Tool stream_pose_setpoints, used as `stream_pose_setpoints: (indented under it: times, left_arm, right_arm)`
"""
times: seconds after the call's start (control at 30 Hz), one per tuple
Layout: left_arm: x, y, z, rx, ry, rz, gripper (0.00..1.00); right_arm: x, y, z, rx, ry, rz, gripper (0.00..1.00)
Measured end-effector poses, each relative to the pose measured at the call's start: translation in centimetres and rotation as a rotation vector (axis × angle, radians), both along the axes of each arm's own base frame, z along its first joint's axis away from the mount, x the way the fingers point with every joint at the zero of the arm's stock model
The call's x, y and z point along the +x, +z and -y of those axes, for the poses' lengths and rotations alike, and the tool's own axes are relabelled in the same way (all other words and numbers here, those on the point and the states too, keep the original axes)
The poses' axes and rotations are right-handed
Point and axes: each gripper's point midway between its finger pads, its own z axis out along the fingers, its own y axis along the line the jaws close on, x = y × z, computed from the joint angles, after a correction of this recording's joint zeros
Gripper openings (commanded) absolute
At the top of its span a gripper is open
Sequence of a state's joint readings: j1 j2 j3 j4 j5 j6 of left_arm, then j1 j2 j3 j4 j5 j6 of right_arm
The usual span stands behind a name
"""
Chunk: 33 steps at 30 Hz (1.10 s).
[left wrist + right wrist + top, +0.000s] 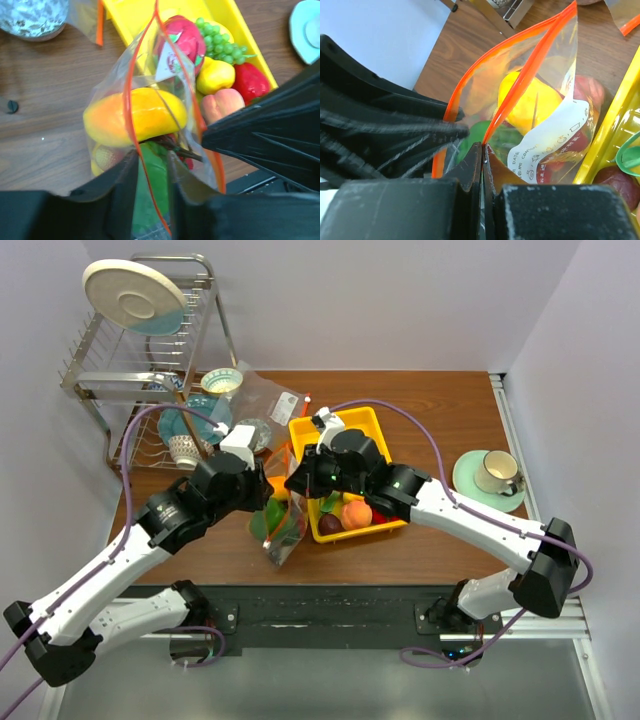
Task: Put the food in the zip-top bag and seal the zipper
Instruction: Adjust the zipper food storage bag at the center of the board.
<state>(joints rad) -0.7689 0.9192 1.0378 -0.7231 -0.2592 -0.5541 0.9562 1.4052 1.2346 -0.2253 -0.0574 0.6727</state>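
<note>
The zip-top bag (284, 532) stands upright between both grippers with its mouth open, left of the yellow tray (385, 430). It holds a mango (135, 117), a green pepper (152, 187) and something red behind the white label (552, 137). My right gripper (483, 146) is shut on one lip of the orange zipper (530, 65). My left gripper (152, 159) straddles the other lip (128, 100), with a visible gap between its jaws. Grapes (220, 42), a yellow pepper (215, 75), a peach (222, 105) and a red pepper (250, 82) lie in the tray.
A dish rack (130, 350) with a plate and bowls stands at the back left. A second, flatter clear bag (265, 395) lies left of the tray's back end. A cup on a green saucer (490, 475) sits at the right. A patterned glass (32, 17) stands near the bag.
</note>
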Motion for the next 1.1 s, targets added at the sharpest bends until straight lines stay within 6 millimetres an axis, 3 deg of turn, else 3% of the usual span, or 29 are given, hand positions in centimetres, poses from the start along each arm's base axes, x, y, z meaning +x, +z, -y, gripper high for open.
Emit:
stream_pose_setpoints:
  times: [0.07, 0.1, 0.17, 0.4, 0.47, 0.63, 0.93, 1.1]
  left_arm:
    - [-0.1, 0.8, 0.4, -0.011, -0.026, 0.013, 0.59]
    - [-0.2, 1.1, 0.5, -0.017, -0.038, 0.020, 0.78]
    - [-0.6, 1.6, 0.7, -0.033, -0.072, 0.033, 1.00]
    - [-4.1, 5.6, 1.0, -0.184, -0.238, 0.156, 1.00]
    - [-5.3, 6.1, 1.2, -0.229, -0.294, 0.197, 0.95]
    - [-7.8, 5.3, 1.5, -0.311, -0.400, 0.228, 0.93]
    - [-8.9, 1.1, 1.6, -0.330, -0.426, 0.173, 0.90]
    - [-9.2, 1.6, 1.2, -0.347, -0.423, 0.205, 0.86]
  right_arm:
    - [0.2, 0.0, 0.1, -0.002, -0.012, 0.004, 0.00]
    - [0.2, -0.1, 0.1, -0.003, -0.014, 0.004, 0.00]
    - [0.3, -0.2, 0.2, -0.005, -0.019, 0.003, 0.00]
    - [1.0, -1.3, 0.1, -0.022, -0.034, -0.014, 0.00]
    - [1.2, -1.7, 0.1, -0.030, -0.039, -0.020, 0.00]
    - [1.9, -2.3, 0.2, -0.035, -0.056, -0.038, 0.00]
    - [2.7, -2.5, 0.3, -0.021, -0.078, -0.058, 0.00]
    - [2.9, -2.6, 0.1, -0.011, -0.080, -0.064, 0.00]
